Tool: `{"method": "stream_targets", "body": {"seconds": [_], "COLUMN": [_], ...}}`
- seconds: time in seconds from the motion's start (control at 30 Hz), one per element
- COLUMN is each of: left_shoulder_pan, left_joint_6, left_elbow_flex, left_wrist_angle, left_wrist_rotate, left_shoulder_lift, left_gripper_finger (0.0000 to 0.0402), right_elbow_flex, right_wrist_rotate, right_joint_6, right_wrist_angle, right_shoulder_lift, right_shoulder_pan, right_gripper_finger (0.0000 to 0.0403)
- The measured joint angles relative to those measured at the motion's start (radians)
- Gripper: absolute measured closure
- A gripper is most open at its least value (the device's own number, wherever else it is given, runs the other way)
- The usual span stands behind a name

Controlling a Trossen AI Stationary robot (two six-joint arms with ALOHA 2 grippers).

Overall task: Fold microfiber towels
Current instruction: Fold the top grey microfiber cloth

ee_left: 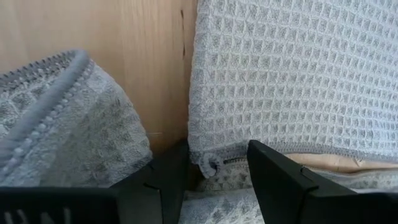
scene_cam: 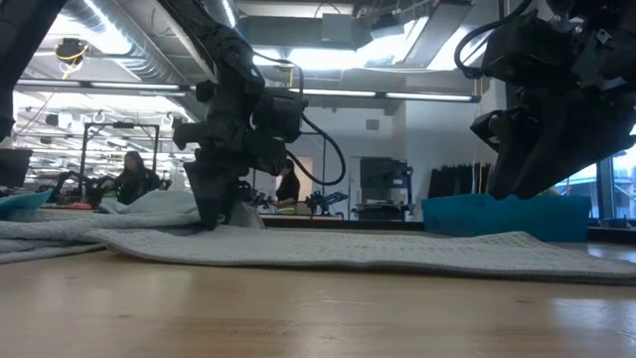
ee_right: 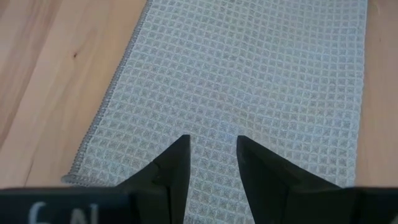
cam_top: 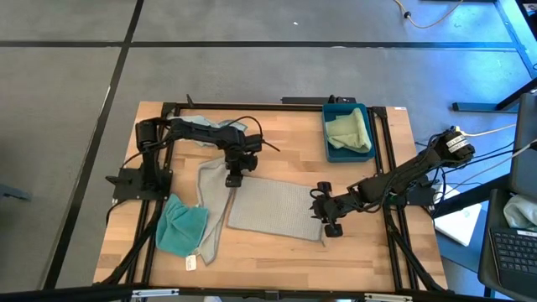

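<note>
Five microfiber towels: two grey [cam_top: 273,210] [cam_top: 211,205], one teal [cam_top: 180,225], one pale green [cam_top: 351,131], one pale blue-grey; one blue tray [cam_top: 330,151]; two arms [cam_top: 201,134] [cam_top: 394,180]; one wooden counter [cam_top: 277,252].

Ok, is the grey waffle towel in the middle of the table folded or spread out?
Folded at least once: the grey waffle towel lies flat as a neat rectangle, and the left wrist view shows a second layer under its corner. How many folds, cannot tell.

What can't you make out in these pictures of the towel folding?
- Small white tag by the teal towel, high view: too small to read.
- Far side of the grey waffle towel, low view: hidden by the level angle.
- Blue tray's contents below the green cloth: covered.
</note>
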Motion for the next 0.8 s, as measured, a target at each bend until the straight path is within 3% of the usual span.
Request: {"method": "stream_targets", "body": {"seconds": [0.8], "left_shoulder_pan": [-0.068], "left_joint_6": [-0.072], "left_elbow_flex": [0.058], "left_wrist_angle": [-0.038], "left_wrist_rotate": [0.058], "left_shoulder_lift": [0.005], "left_gripper_finger": [0.0250], "right_elbow_flex": [0.000], "right_wrist_rotate": [0.000], "right_joint_6": [0.008], "right_wrist_angle": [-0.013], "right_shoulder_lift": [0.000], "right_shoulder_pan": [0.000], "right_gripper_finger": [0.0269]}}
